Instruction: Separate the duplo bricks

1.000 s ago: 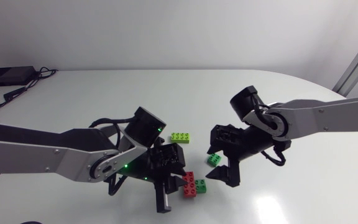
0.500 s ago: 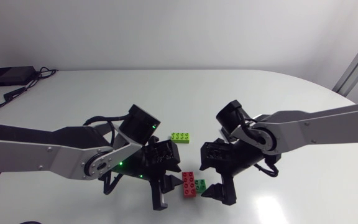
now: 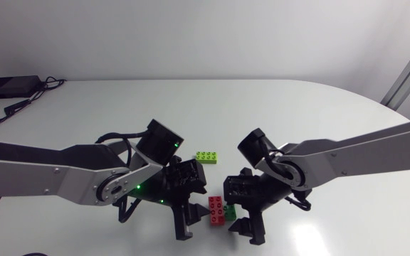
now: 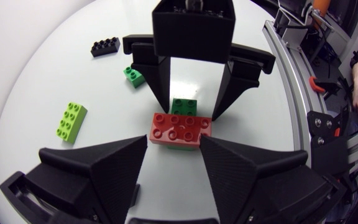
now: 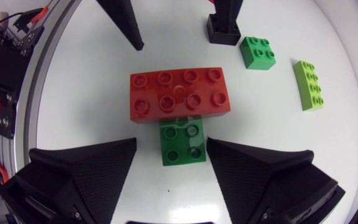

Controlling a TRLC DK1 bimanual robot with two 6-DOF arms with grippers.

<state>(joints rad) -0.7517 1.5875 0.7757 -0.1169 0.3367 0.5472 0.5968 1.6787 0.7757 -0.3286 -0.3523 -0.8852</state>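
A smooth white tabletop (image 3: 105,107) with a rounded far edge fills the scene. Soft light falls evenly on it, and a bright glare shows on its near part.

I see a red two-by-four brick (image 5: 179,93) lying flat, studs up, on top of a dark green brick (image 5: 182,142) that sticks out from under its long side.

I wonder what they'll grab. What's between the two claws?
A red brick with a small green brick joined to it lies between the left claw and the right claw, clearest in both wrist views.
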